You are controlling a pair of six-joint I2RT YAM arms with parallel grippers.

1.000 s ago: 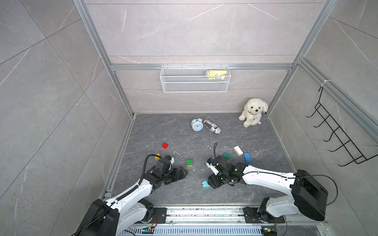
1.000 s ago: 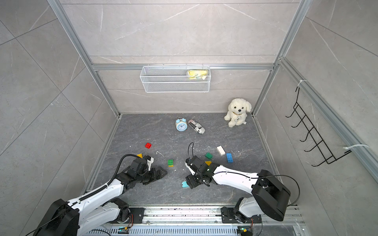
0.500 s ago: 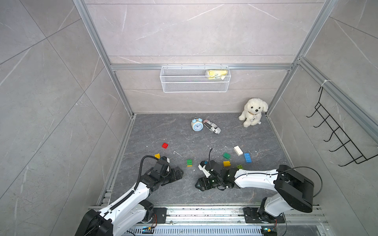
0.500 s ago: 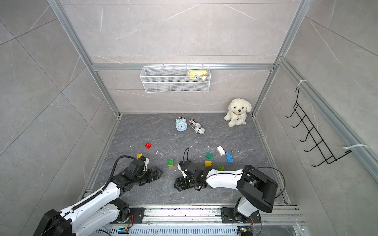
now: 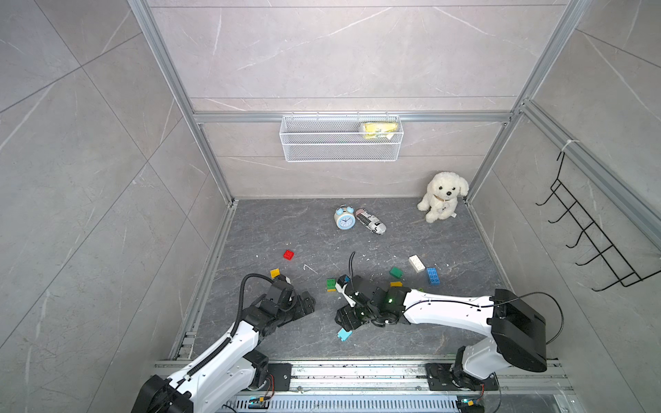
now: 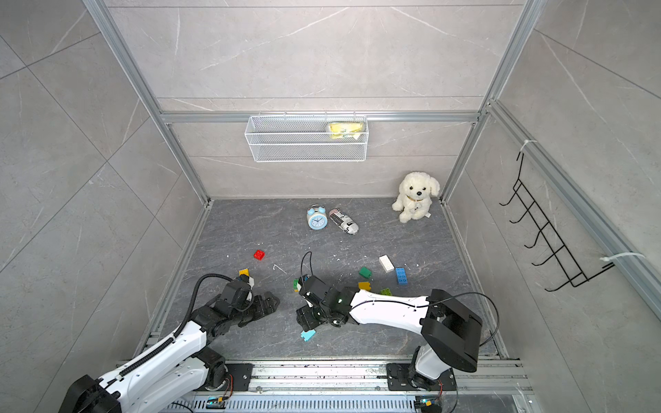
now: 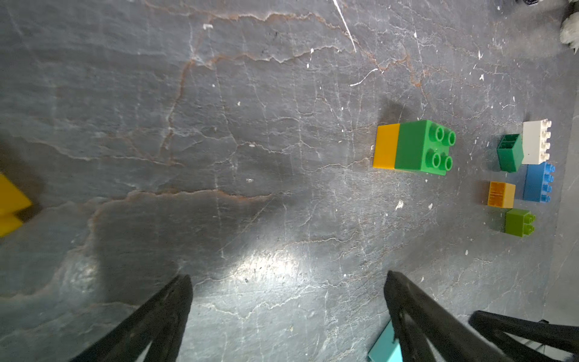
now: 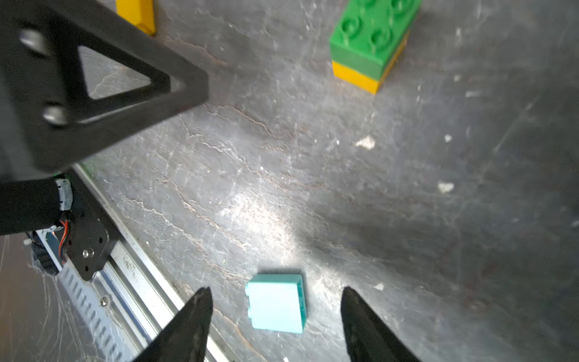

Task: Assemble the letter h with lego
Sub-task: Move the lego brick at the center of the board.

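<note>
A light blue lego brick (image 8: 275, 302) lies on its side on the grey floor near the front rail, also seen in both top views (image 5: 344, 334) (image 6: 308, 335). My right gripper (image 8: 275, 291) is open and low over it, one fingertip on each side with a gap to the brick. My left gripper (image 7: 286, 279) is wide open and empty over bare floor (image 5: 309, 304). A green brick stacked on a yellow one (image 7: 413, 147) (image 5: 331, 285) stands beyond both grippers. A red brick (image 5: 288, 254) and a yellow brick (image 5: 274, 273) lie at the left.
Dark green (image 5: 395, 272), white (image 5: 416, 263), blue (image 5: 432, 275), yellow (image 6: 364, 285) and olive green (image 6: 386, 291) bricks cluster at the right. An alarm clock (image 5: 344, 218), a black and white printed object and a plush dog (image 5: 442, 196) stand at the back. The metal rail (image 8: 131, 269) runs close by.
My right gripper has swung left. The light blue brick now lies a little nearer the rail, between its open fingertips. The left gripper has barely moved.
</note>
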